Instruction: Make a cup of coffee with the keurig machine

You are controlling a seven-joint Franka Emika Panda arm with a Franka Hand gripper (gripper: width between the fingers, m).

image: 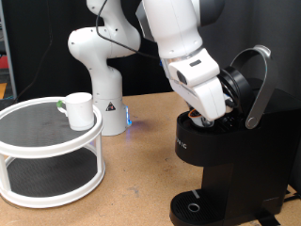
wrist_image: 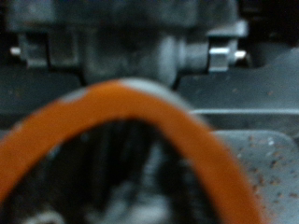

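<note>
The keurig machine [image: 224, 165] stands at the exterior view's right with its lid up and its silver arched handle [image: 256, 85] raised. My gripper [image: 211, 115] reaches down into the open pod chamber on top of the machine, and its fingertips are hidden there. The wrist view is blurred and very close: an orange ring [wrist_image: 121, 103] arcs over dark machine parts, and no fingers show. The white cup [image: 80, 110] stands on the top tier of a round stand at the exterior view's left, far from the gripper. The round drip base [image: 193, 207] holds nothing.
The white two-tier round stand [image: 38, 149] with dark mesh shelves sits on the wooden table at the exterior view's left. The arm's white base [image: 99, 85] rises behind it, with a small blue light [image: 128, 121] low on it.
</note>
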